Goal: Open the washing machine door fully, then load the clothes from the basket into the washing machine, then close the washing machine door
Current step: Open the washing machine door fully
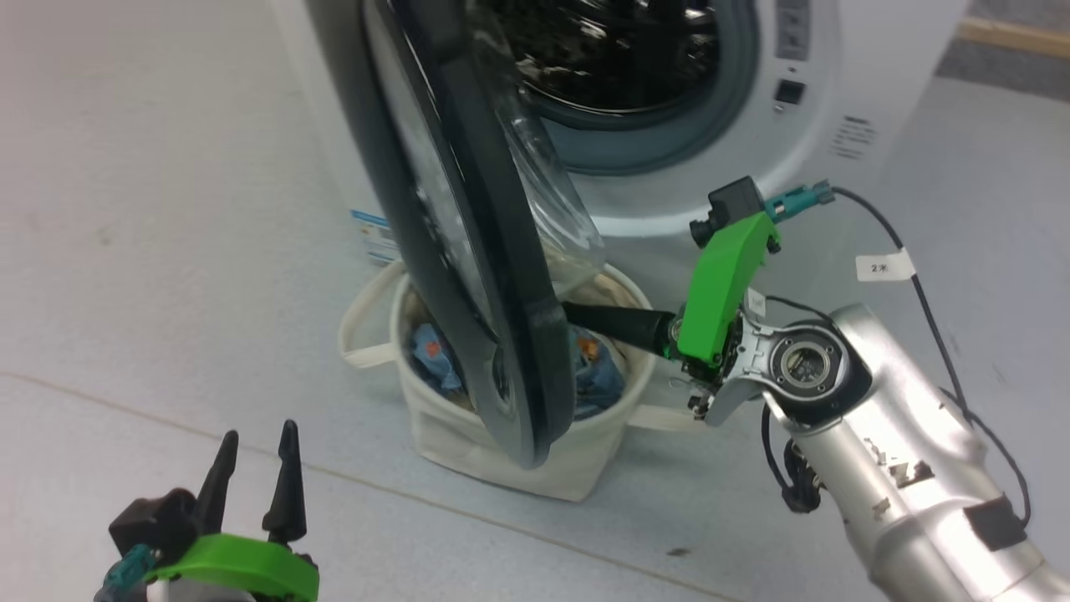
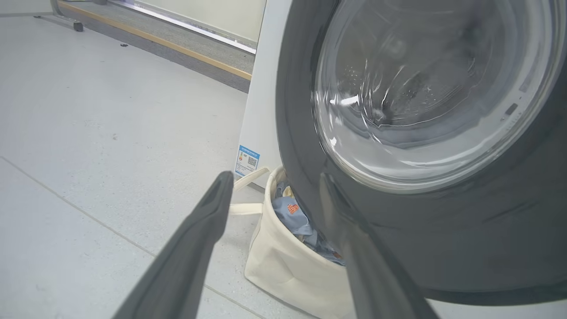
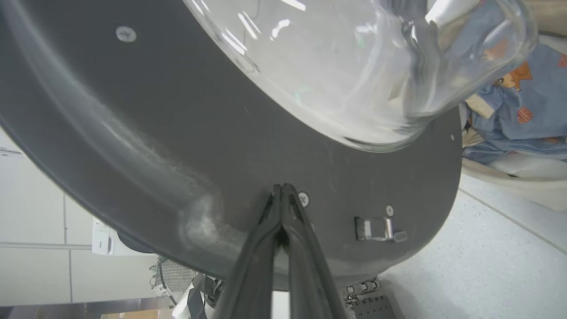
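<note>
**Door partly open, right fingertips set against its inner face**

The washing machine door (image 1: 489,251) stands partly open. In the head view it is seen almost edge-on, and its long line runs from the top centre down to the middle of the frame, over the basket (image 1: 501,451). The clothes (image 1: 430,347) lie inside the basket, under the door. The right gripper (image 3: 281,189) has its two fingers pressed together and holds nothing. Its tips appear to touch the dark inner rim, near the metal latch (image 3: 376,228). The door is therefore directly ahead of these fingers, and I judge a push toward the frame's left would open it wider. The left gripper (image 1: 259,441) waits at the lower left with its fingers spread and empty, on the door's outer side and well apart from it. The right arm is clearly the nearer one.
</note>
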Robot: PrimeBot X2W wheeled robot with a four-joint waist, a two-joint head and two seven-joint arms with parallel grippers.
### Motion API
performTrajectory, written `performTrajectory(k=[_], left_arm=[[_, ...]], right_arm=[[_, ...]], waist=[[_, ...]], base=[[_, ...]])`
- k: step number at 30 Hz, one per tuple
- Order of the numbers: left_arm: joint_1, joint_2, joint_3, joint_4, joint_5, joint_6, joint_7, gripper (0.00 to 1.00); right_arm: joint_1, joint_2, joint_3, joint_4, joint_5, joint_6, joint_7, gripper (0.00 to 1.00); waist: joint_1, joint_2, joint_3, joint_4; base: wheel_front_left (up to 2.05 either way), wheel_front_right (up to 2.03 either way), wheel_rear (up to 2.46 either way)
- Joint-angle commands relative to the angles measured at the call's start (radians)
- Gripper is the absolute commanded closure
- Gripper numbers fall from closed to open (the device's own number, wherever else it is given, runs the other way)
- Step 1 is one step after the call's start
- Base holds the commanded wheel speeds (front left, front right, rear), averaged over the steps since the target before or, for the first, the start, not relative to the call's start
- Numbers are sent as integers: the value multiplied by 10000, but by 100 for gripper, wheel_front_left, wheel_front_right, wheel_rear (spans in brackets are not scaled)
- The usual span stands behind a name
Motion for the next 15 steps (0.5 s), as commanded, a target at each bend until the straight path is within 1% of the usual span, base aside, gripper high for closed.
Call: performTrajectory(k=[1,7,15], left_arm=[[-107,175,404,-288,40,61,-118,0],[-2,230,563,-352,157,95,-118,0],[37,327,648,-461,361,119,-118,0]], right_arm=[[-52,343,1,-381,-125,58,94,100],[268,585,-201,-339,-211,58,146,100],[659,754,-430,-151,-113,58,17,100]], waist=[[1,0,-230,389],[1,0,-417,1067],[1,0,-579,1823]], base=[[0,0,0],[0,0,0],[0,0,0]])
